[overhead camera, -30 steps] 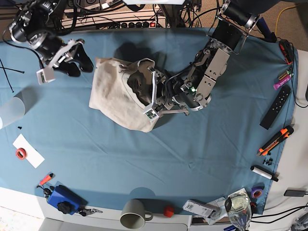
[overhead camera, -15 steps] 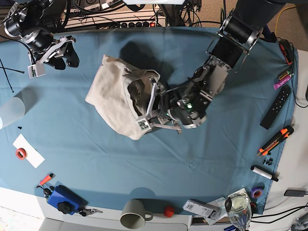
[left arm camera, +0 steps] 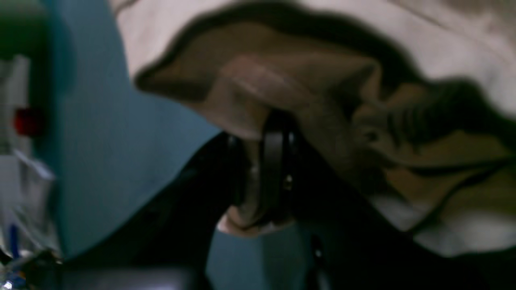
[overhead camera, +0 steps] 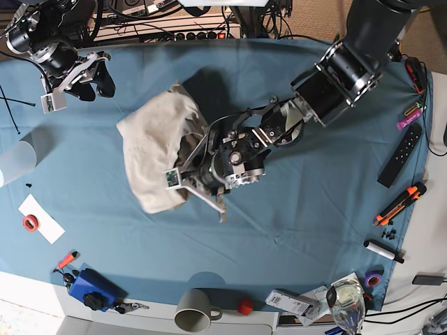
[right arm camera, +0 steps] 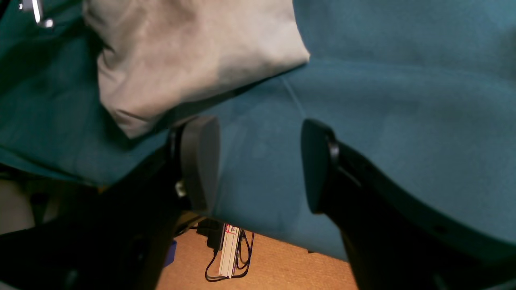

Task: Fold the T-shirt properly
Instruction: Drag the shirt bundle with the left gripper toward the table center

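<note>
The beige T-shirt point(overhead camera: 154, 143) lies bunched in a heap on the blue-teal tablecloth point(overhead camera: 300, 209), left of centre. My left gripper point(overhead camera: 186, 174) reaches in from the upper right, and its fingertips are at the heap's right side. In the left wrist view its dark fingers point(left arm camera: 274, 161) are shut on a fold of the T-shirt point(left arm camera: 258, 88), which hangs lifted over the cloth. My right gripper point(overhead camera: 70, 78) hovers open at the far left corner, apart from the shirt. In its own view the right gripper point(right arm camera: 258, 161) holds nothing, and the T-shirt point(right arm camera: 181, 52) lies beyond its left finger point(right arm camera: 199, 161).
A clear cup point(overhead camera: 15, 160) and a paper with a tape roll point(overhead camera: 31, 222) sit at the left. A mug point(overhead camera: 195, 309), a red item point(overhead camera: 244, 306) and a blue device point(overhead camera: 92, 287) line the front edge. A remote point(overhead camera: 399, 155) and an orange cutter point(overhead camera: 399, 204) lie at the right.
My left gripper has pulled the shirt's edge leftward and toward the front, bunching the heap further left. The right gripper shifted slightly toward the far left corner and then held still.
</note>
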You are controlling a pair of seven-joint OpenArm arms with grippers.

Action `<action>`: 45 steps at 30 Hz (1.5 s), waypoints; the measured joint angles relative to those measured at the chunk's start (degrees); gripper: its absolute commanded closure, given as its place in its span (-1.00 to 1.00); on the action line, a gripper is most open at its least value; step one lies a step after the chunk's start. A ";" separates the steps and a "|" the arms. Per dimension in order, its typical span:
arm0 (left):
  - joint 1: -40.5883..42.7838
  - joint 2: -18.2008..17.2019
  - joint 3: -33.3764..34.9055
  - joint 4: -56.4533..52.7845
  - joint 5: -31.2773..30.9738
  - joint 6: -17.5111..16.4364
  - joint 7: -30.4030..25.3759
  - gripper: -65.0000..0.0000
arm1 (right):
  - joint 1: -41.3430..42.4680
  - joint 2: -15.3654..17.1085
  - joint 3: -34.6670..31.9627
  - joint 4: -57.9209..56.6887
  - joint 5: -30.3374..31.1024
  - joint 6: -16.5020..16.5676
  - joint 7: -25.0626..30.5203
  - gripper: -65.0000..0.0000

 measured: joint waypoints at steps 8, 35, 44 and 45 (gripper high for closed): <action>0.28 0.02 0.07 0.00 0.02 0.11 -2.78 1.00 | 0.00 0.00 0.00 0.00 0.00 0.00 0.00 0.02; -5.88 5.75 -0.24 2.34 -3.26 22.29 26.16 0.46 | 0.00 -0.02 0.00 0.00 -3.37 0.42 1.73 0.02; 2.03 5.73 -17.22 2.32 -21.84 14.34 29.46 0.46 | 0.00 0.00 0.00 0.00 -7.10 0.42 4.94 0.02; 2.56 5.57 -20.31 2.34 -25.38 12.59 29.59 0.46 | 0.00 -0.02 0.00 0.00 -7.08 0.42 4.94 0.02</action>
